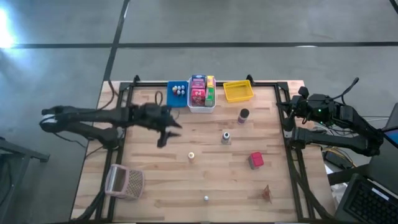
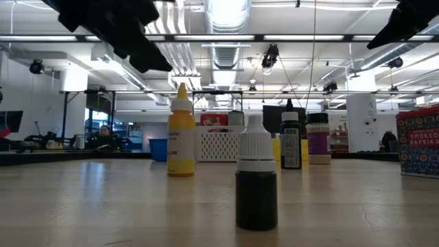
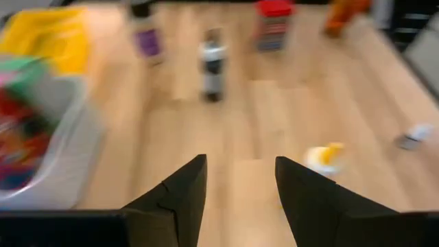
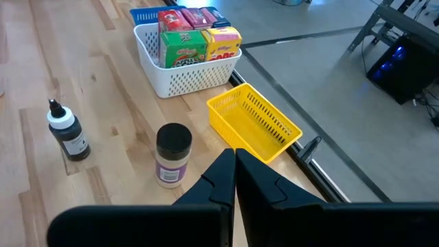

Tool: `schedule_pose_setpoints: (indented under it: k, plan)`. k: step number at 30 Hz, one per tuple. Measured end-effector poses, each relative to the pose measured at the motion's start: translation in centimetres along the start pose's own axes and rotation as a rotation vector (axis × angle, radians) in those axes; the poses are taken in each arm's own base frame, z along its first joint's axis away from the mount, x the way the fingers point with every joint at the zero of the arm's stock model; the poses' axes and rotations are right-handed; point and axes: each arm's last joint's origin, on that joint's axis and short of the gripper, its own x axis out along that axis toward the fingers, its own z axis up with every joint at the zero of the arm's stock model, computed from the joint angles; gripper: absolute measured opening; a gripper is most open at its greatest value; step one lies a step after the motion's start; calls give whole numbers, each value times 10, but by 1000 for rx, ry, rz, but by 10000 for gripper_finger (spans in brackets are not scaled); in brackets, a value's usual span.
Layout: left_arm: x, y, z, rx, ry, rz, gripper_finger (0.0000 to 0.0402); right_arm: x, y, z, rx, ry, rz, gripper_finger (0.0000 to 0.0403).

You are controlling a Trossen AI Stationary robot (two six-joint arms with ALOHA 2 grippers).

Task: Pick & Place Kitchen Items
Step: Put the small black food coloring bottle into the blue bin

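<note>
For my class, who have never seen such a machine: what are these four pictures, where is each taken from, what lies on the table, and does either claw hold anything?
It is a robot with two dark arms at a wooden table. One picture looks straight down, one looks level across the tabletop, and two come from cameras on the wrists. The left claw hangs open and empty above the table's middle. The right claw is shut, holding nothing, at the table's right edge. At the far edge stand a blue bin, a white bin of boxes and an empty yellow bin. Small bottles, a jar, a red box and a pinkish basket lie scattered.
</note>
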Motion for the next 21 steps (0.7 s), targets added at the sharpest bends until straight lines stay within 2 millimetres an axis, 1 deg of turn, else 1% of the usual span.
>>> schedule_pose_setpoints:
  k: [4,8,11,15,19,21]
  plan:
    - [8,-26,-9,85,-69,-99,179,0,0,0,0,0,0,8]
    - [13,-43,-22,109,-99,-163,179,0,0,0,0,0,-1,8]
    - [15,-45,-26,44,-105,-169,179,0,0,0,1,0,0,8]
    - [18,-45,-31,18,-80,-165,179,0,0,0,2,0,0,8]
    - [25,-50,-28,56,-51,-182,179,0,0,0,2,0,-1,8]
    - [30,-52,-25,73,12,-187,179,0,0,0,0,0,0,8]
